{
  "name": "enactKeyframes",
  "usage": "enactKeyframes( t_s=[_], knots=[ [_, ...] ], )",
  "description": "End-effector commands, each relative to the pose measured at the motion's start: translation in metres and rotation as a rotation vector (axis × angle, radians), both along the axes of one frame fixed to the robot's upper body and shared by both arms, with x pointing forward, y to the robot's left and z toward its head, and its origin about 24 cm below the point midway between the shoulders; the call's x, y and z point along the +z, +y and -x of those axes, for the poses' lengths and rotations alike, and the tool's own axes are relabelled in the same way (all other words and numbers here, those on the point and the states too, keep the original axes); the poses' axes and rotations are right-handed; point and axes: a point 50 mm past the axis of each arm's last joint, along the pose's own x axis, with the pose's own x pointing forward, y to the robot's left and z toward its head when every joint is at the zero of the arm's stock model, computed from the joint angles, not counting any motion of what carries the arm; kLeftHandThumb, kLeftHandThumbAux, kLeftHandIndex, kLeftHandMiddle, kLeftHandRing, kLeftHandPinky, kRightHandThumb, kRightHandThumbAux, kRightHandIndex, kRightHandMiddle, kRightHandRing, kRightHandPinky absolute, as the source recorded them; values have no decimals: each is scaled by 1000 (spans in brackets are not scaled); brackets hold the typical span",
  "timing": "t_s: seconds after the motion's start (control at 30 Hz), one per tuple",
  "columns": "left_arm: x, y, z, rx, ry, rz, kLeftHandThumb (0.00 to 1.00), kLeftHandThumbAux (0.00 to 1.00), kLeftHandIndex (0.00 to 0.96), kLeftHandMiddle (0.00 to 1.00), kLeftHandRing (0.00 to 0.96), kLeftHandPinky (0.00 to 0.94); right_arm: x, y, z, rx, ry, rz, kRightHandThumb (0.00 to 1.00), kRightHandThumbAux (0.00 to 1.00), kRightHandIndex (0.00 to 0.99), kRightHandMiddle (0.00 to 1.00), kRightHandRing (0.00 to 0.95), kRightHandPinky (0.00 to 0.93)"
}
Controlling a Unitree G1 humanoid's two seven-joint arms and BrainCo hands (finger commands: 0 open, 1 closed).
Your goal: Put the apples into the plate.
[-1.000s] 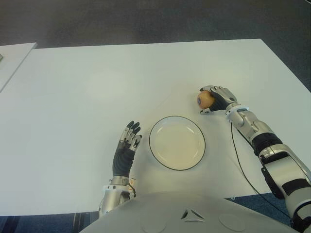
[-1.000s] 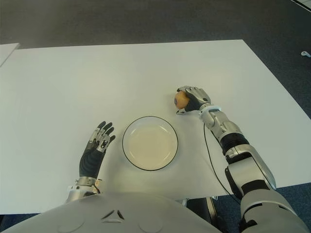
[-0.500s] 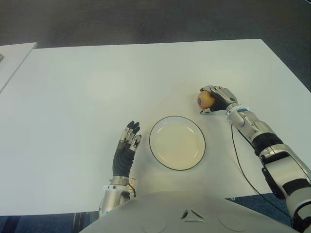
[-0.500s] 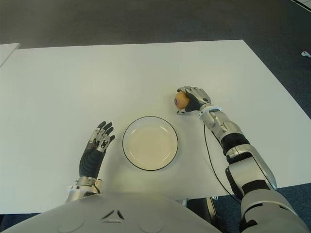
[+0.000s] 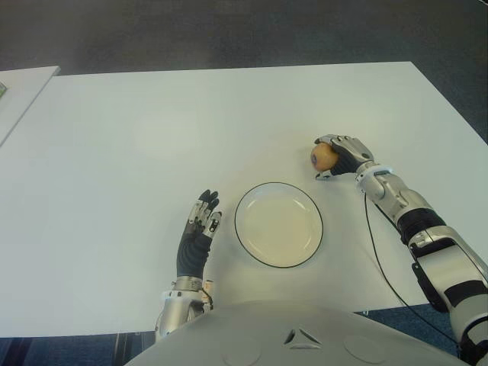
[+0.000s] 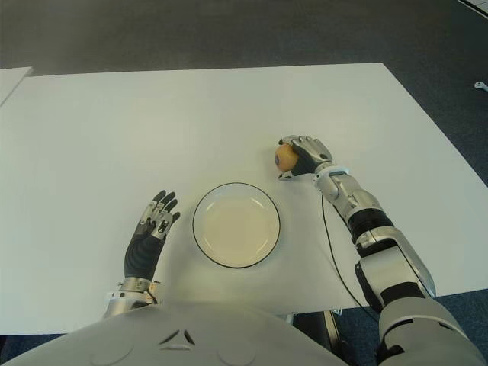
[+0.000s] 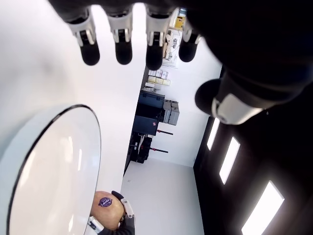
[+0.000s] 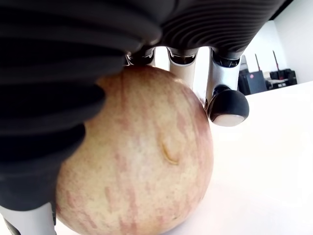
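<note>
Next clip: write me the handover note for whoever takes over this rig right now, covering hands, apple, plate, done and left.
Right hand: fingers closed around the apple, which sits low at the white table, beyond the plate's far right edge. The right wrist view shows the fruit's underside at the tabletop; whether it has lifted clear cannot be told.
Left hand: open, holding nothing, beside the plate on its left.
Plate: nothing in it.
Done: apple grasped.
Left: carry it over the plate, set it down, release.

white table [image 5: 152,130] | dark carpet floor [image 5: 229,30] beyond | second table's corner [image 5: 19,88] far left
</note>
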Motion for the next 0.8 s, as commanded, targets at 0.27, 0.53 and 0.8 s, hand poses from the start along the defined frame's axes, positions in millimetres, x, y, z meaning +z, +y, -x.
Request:
enactKeyframes(
  t_s=[0.27,0.53,0.8],
  knots=[
    [1,-11,-1,-1,5,52,246,506,63,95,76,101,5,-8,-1,-4,1,28,564,775,825,917,876,872],
    [1,-11,-1,2,6,48,259,503,84,108,88,115,22,-8,-3,11,-39,0,596,775,829,905,872,867],
    [1,-11,-1,-3,3,38,249,511,76,110,92,126,54,-7,-2,49,-121,-25,640,765,829,890,869,867]
  ],
)
